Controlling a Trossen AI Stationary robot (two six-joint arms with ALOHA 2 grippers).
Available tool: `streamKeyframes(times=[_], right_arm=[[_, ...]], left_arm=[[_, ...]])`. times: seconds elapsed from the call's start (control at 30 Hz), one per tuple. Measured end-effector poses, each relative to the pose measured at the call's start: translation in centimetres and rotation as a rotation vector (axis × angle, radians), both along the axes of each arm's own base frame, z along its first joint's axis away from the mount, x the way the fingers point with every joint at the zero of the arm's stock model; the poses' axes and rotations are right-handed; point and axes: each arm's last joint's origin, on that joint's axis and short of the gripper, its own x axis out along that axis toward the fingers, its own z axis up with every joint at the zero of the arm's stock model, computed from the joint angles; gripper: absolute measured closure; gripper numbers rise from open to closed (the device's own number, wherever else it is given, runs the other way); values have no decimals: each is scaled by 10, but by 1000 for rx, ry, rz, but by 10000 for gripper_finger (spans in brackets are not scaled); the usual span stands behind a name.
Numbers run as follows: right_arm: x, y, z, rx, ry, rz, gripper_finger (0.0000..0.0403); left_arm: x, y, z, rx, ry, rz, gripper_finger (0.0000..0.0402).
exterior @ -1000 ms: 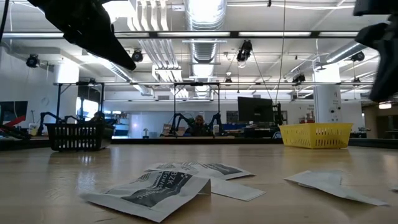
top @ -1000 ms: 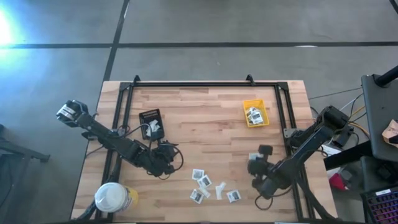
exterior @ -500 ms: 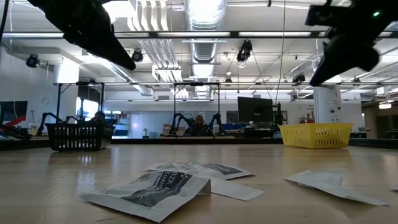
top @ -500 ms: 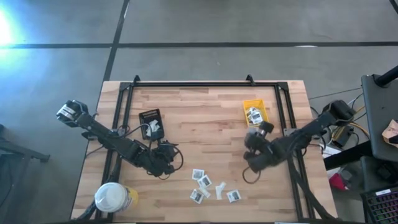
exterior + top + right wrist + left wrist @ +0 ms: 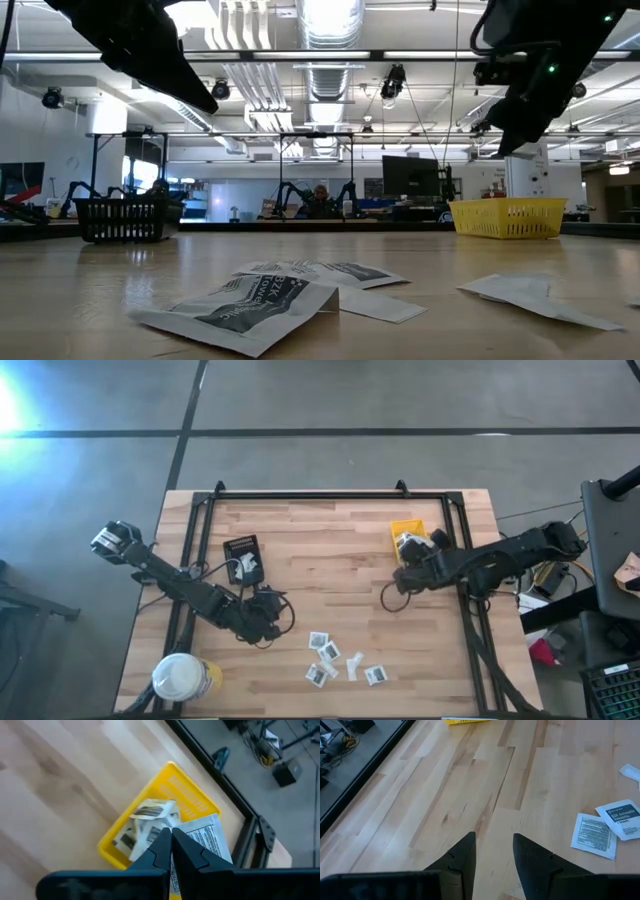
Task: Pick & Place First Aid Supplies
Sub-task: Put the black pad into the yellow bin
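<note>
Several first aid packets, white squares with dark centres, lie flat on the wooden table (image 5: 335, 660) near its front edge; they also show in the low view (image 5: 260, 300) and the left wrist view (image 5: 600, 830). More packets lie in the small yellow bin (image 5: 400, 528) (image 5: 150, 827) at the far right. My right gripper (image 5: 430, 546) (image 5: 171, 836) hangs over that bin, shut on one white printed packet (image 5: 202, 837). My left gripper (image 5: 262, 628) (image 5: 494, 837) stands open above bare wood at the near left, with nothing between its fingers. My right gripper pinches a white printed packet between its two shut fingers. The packet's printed face (image 5: 192, 832) shows right beside and beyond the fingertips. The fingers slant down toward the far edge. The packet is lifted clear, above the yellow bin.
A black tray (image 5: 243, 558) with a white packet in it sits at the far left. A round white-lidded yellow tub (image 5: 182, 678) stands at the near left corner. A black rail frame (image 5: 455, 530) runs along the table's sides and far edge. Bare wood spans the middle.
My right gripper has swung from the near right of the table toward the far edge, turning as it went. It now hangs over the yellow bin, still shut, and the packet has come along with it.
</note>
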Motion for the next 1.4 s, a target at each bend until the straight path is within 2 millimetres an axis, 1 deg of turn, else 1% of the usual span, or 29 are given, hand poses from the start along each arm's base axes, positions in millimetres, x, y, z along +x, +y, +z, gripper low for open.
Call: streamKeyframes(times=[0.1, 0.27, 0.47, 0.73, 0.9, 1.1, 1.2, 1.4], right_arm=[[0, -9, 2, 9, -12, -32, 394], [4, -27, 2, 77, -21, -77, 394], [9, -49, 1, 160, -38, -84, 394], [4, -73, -1, 318, -42, -119, 394], [2, -79, -2, 383, -45, -117, 394], [2, -81, -2, 410, -31, -86, 391], [2, -81, -2, 409, -25, -80, 375], [1, -82, -2, 399, -26, -87, 323]], left_arm=[[0, 0, 0, 0, 0, 0, 278], [0, 0, 0, 0, -1, 0, 278], [0, 0, 0, -7, -4, 6, 278], [0, -1, 0, -30, 6, -10, 278], [0, -1, 0, -31, 6, -10, 278], [0, -1, 0, -30, 6, -10, 278], [0, -1, 0, -30, 6, -10, 278], [0, -1, 0, -31, 6, -10, 278]])
